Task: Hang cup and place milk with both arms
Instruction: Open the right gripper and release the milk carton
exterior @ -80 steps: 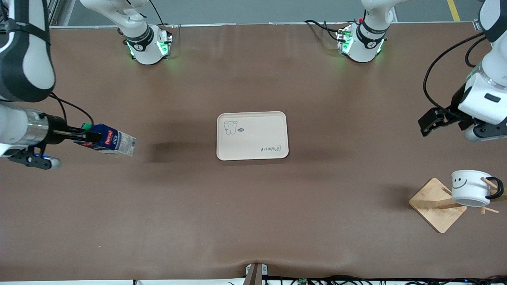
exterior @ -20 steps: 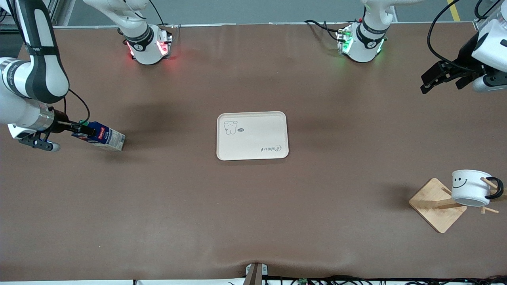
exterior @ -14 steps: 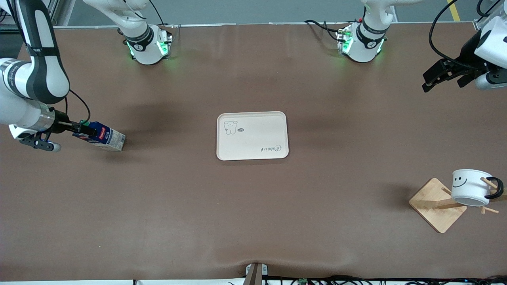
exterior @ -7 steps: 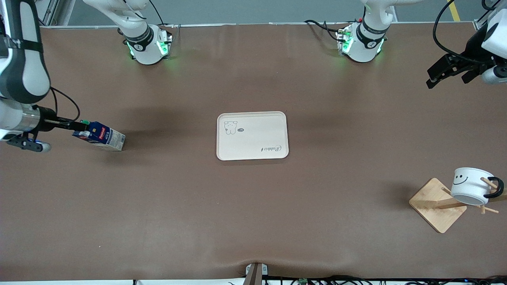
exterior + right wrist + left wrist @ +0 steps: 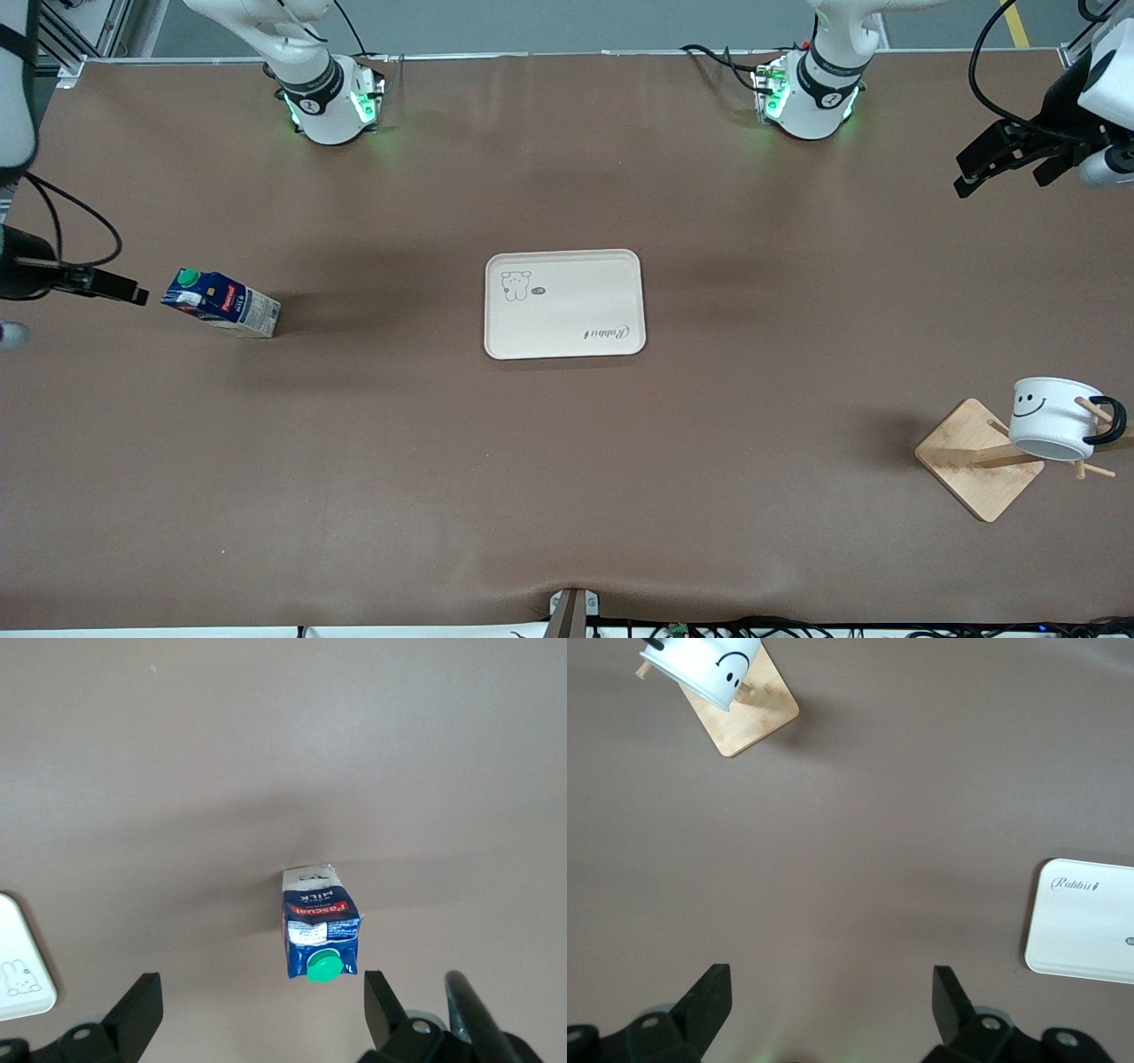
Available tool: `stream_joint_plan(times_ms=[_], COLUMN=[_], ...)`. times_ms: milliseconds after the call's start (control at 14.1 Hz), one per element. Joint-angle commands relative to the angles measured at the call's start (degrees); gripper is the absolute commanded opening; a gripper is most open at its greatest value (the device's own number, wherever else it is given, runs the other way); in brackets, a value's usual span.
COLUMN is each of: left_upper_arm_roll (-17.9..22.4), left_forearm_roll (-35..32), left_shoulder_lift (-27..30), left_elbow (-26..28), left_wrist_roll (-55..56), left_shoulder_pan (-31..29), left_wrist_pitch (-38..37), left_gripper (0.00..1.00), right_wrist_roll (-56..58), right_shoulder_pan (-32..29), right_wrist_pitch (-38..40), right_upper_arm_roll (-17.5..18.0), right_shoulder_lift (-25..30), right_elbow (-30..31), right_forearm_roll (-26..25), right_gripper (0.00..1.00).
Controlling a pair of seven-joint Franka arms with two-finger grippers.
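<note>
Milk carton [image 5: 221,303]: dark blue, green screw cap, red label patch, whitish lower part. Stands on the bench [image 5: 567,496] toward the right arm's end, well apart from the tray and free of any grip.

Right gripper [image 5: 124,291]: high over the bench edge at the right arm's end, apart from the carton. The right wrist view shows its fingers [image 5: 142,1005] spread wide, nothing between them, the carton [image 5: 319,935] lying ahead.

Smiley mug [image 5: 1052,419]: white, black loop handle, hung on a peg of the wooden mug stand [image 5: 979,458], near the bench corner nearest the front camera at the left arm's end.

Left gripper [image 5: 979,170]: up over the bench edge at the left arm's end, well apart from the mug. Fingers [image 5: 713,1001] spread wide, holding nothing.

Tray [image 5: 564,303]: cream, rectangular, rabbit drawing and "Rabbit" lettering, at mid-bench, nothing on it.
</note>
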State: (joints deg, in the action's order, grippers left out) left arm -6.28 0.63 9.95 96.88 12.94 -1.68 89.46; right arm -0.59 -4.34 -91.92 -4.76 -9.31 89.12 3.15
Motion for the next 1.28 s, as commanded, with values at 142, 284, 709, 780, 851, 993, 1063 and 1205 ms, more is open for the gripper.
stream_joint_plan(times_ms=[142, 284, 709, 780, 851, 993, 1063, 1205], left_upper_arm_roll=[0.12, 0.12, 0.12, 0.12, 0.12, 0.12, 0.21, 0.21], left_forearm_roll=[0.68, 0.68, 0.68, 0.68, 0.68, 0.68, 0.68, 0.68], left_shoulder_lift=[1.56, 1.74, 1.65, 1.73, 1.74, 1.82, 1.82, 1.74], left_elbow=[0.68, 0.77, 0.77, 0.86, 0.94, 0.86, 0.86, 0.86], left_wrist_roll=[-1.08, -1.08, -1.08, -1.08, -1.08, -1.08, -1.08, -1.08], left_shoulder_pan=[-0.51, -0.60, -0.69, -0.60, -0.69, -0.69, -0.69, -0.69], left_wrist_pitch=[-0.60, -0.60, -0.60, -0.60, -0.69, -0.69, -0.69, -0.60], left_gripper=[1.00, 1.00, 1.00, 1.00, 1.00, 1.00, 1.00, 1.00], right_wrist_roll=[-0.11, -0.55, -0.73, -0.73, -0.73, -0.73, -0.64, -0.46], right_shoulder_pan=[0.47, 3.00, 3.46, 3.28, 2.24, 1.96, 1.96, 2.05], right_wrist_pitch=[5.43, 8.31, 10.71, 11.31, 11.93, 9.05, 8.34, 8.42], right_upper_arm_roll=[0.19, 0.10, -0.51, -0.60, -0.51, -0.25, -0.16, -0.07], right_shoulder_lift=[-3.79, -2.13, 9.20, 10.70, 11.84, 13.96, 13.70, 13.52], right_elbow=[-17.73, -17.76, -5.74, -5.28, -4.84, 0.15, 0.17, -0.27], right_forearm_roll=[0.01, -0.16, -0.86, -0.95, -0.95, -0.95, -1.12, -1.39], right_gripper=[1.00, 1.00, 1.00, 1.00, 1.00, 1.00, 1.00, 1.00])
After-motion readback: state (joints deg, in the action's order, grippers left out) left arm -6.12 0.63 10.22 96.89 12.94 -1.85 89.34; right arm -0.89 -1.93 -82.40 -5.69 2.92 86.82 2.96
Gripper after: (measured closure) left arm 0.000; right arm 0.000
